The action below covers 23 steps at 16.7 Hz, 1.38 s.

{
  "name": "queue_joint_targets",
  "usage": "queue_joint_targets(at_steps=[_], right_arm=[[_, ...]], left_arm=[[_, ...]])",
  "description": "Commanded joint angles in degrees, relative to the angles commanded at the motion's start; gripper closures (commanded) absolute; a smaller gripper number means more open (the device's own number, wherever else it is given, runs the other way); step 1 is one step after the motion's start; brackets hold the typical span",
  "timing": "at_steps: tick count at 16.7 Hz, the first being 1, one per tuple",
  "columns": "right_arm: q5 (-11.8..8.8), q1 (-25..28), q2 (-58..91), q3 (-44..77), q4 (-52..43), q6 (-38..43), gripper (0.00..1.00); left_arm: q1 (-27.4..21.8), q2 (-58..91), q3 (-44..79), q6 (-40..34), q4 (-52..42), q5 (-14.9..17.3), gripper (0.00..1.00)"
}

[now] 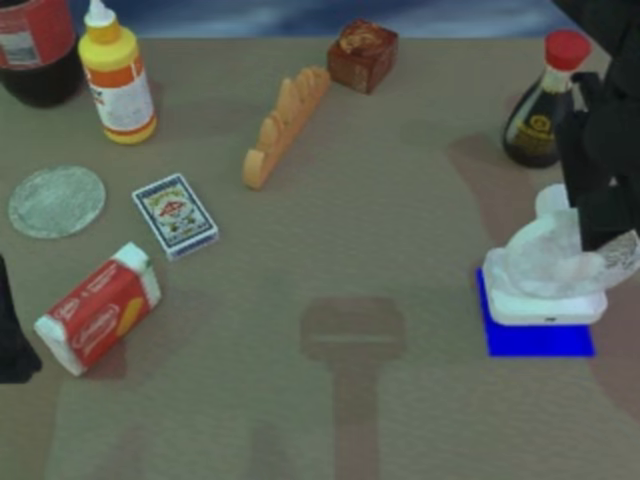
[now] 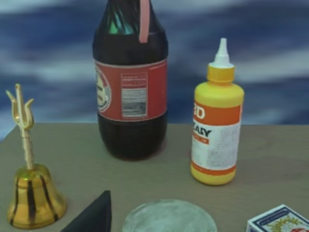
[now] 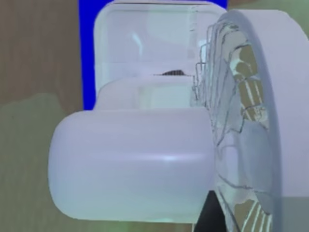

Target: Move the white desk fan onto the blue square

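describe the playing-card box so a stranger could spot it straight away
Start at the table's left half in the top view, below the yellow glue bottle. The playing-card box lies flat to the right of the grey disc and above and right of the red-and-white carton. It alone has a blue border.

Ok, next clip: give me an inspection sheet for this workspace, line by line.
Surface: brown table, shadow patches on it.
Job's things: white desk fan stands with its base on the blue square, overlapping the far part; the near strip of blue shows.
Clutter: cola bottle, yellow glue bottle, grey disc, card box, red-and-white carton, bread, red-brown box, soy sauce bottle, gold bell.
Hands: right hand at the fan; left arm parked at the table's left edge.
Cables: nothing seen.
Surroundings: blue cloudy backdrop.
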Motion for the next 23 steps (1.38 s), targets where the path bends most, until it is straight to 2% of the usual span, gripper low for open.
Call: queue_joint_targets(at_steps=[6,10,23], right_arm=[[-0.1,-0.3,0.2,-6.8,7.1,-0.1,1.0],[-0.1,-0.4,0.2,-7.2,7.5,-0.1,1.0],[-0.1,-0.4,0.2,-7.2,7.5,-0.1,0.02]], left_arm=[[0.0,0.0,0.0,0.0,0.0,0.0,0.0],[0.0,0.0,0.0,0.0,0.0,0.0,0.0],[0.0,0.0,0.0,0.0,0.0,0.0,0.0]])
